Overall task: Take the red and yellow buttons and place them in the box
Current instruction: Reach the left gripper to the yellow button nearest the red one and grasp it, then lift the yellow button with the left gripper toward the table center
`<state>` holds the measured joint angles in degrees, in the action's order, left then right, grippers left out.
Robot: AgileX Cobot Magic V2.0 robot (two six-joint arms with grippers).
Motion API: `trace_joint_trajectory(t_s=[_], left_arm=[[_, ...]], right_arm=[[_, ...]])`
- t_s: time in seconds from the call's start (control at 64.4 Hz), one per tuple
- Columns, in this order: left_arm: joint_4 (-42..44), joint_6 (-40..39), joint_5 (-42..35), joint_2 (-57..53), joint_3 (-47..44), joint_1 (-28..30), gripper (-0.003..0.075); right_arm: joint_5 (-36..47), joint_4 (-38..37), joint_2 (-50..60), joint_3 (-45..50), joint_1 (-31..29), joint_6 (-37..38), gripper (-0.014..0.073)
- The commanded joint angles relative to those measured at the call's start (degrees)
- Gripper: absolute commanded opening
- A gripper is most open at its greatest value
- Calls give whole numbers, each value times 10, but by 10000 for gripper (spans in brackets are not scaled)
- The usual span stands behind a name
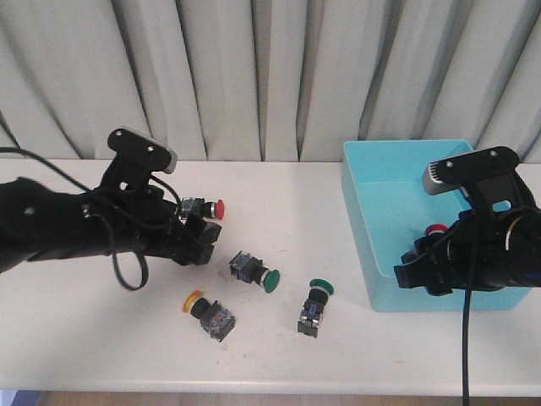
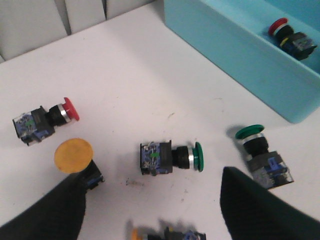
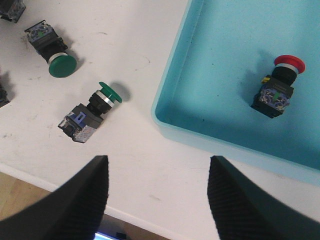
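A red button (image 1: 209, 208) lies on the white table; it also shows in the left wrist view (image 2: 46, 117). One yellow button (image 1: 207, 309) lies nearer the front edge and shows blurred in the left wrist view (image 2: 167, 234). A second yellow button (image 2: 75, 157) stands upright, below my left finger (image 2: 47, 212). My left gripper (image 1: 201, 239) (image 2: 150, 210) is open and empty above the table. The turquoise box (image 1: 397, 182) (image 3: 172, 85) (image 2: 235, 47) holds one red button (image 3: 277, 85) (image 1: 435, 229) (image 2: 290, 36). My right gripper (image 1: 420, 275) (image 3: 157, 200) is open and empty, over the table's front edge by the box's near corner.
Two green buttons lie between the arms: one in the middle (image 1: 254, 271) (image 2: 170, 157) (image 3: 52, 52), one closer to the box (image 1: 314, 306) (image 2: 262, 156) (image 3: 92, 112). Grey curtains hang behind the table. The table's front edge (image 3: 60, 187) is just under my right gripper.
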<state>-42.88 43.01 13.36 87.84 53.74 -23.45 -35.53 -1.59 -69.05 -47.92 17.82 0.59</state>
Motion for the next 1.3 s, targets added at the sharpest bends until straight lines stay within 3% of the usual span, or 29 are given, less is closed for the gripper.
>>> trace_joint_trajectory(t_s=[0.0,0.155,0.248,0.388,0.419,0.59,1.087,1.289], left_arm=[[-4,-11,-7,23,48,12,533],[10,-19,31,85,101,32,533],[62,-62,44,121,127,41,533],[176,-158,57,160,167,43,533],[246,-240,62,182,194,43,533],[324,-336,79,215,230,43,533],[330,-384,97,313,306,35,533],[330,-385,89,318,305,35,477]], right_arm=[[27,-2,15,-13,1,-6,439],[28,-2,15,-13,1,-3,438],[28,-2,15,-13,1,-3,436],[28,-2,15,-13,1,-3,436],[28,-2,15,-13,1,-3,436],[28,-2,15,-13,1,-3,436],[28,-2,15,-13,1,-3,436],[25,-2,15,-13,1,-3,436]])
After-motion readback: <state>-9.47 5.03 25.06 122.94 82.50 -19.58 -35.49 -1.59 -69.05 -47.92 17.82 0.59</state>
